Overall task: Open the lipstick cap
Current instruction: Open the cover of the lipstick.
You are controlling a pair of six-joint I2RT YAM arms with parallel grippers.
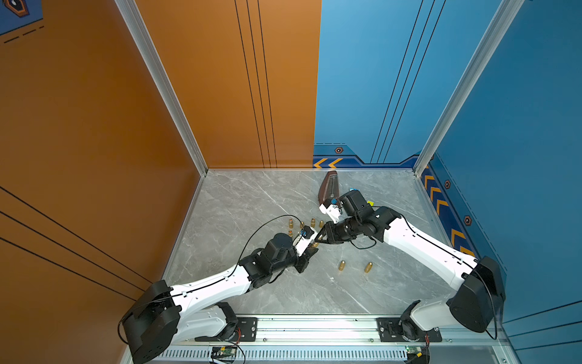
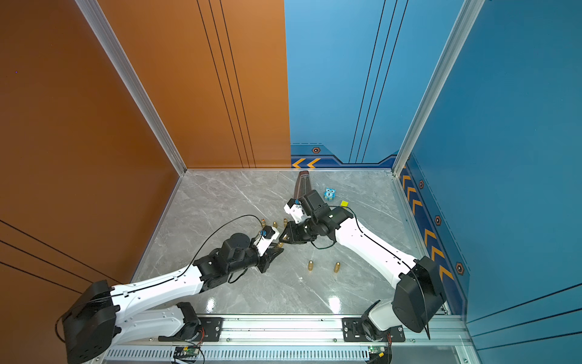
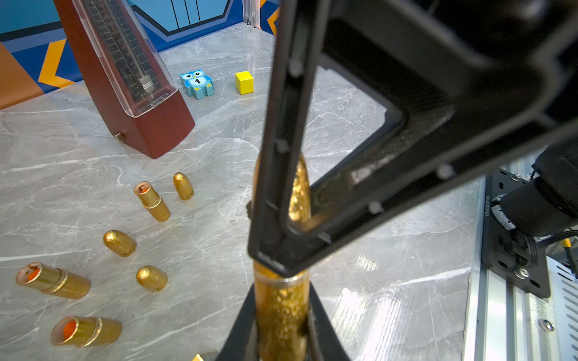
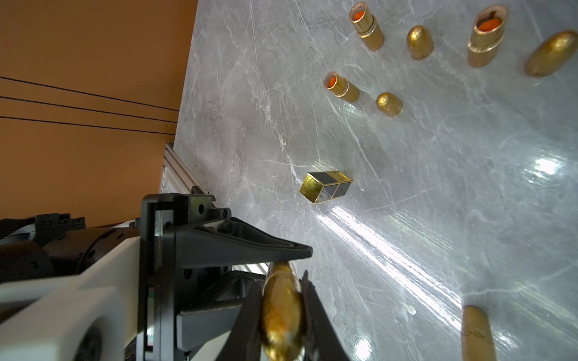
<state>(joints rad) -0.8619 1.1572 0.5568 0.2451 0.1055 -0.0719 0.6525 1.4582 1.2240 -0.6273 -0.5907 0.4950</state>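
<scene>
Grey marble-veined stone forms the tabletop (image 1: 252, 205) in both top views, glossy enough to throw back the lights near the front rail (image 1: 315, 327). An orange wall (image 1: 94, 126) closes the robot's left side and part of the back, and a blue wall (image 1: 362, 78) closes the remainder. Aluminium posts (image 1: 163, 88) rise at the back corners. Near the table's middle the left gripper (image 1: 315, 249) and right gripper (image 1: 318, 240) meet tip to tip. The lipstick (image 1: 316, 244) shows as a gold speck between them, lifted off the stone. A metronome (image 1: 327, 186) stands near the back edge, with an owl block (image 2: 329, 193) and a yellow cube (image 2: 344, 204) beside it. Two closed lipsticks (image 1: 342, 265) sit nearer the rail.

From the left wrist, the left gripper's fingers (image 3: 242, 334) are pinched tight on the lipstick's glittery base. The right gripper crosses in front, clamped on the cap (image 3: 298, 187). The cap is on, with a bright ring at the seam. Opened lipsticks (image 3: 152, 201) and loose caps (image 3: 120, 243) lie scattered on the stone.

From the right wrist, the right gripper's fingers (image 4: 247, 325) squeeze the rounded gold cap. A square case (image 4: 325, 187) of gold and black lies on the stone among white glare streaks.
</scene>
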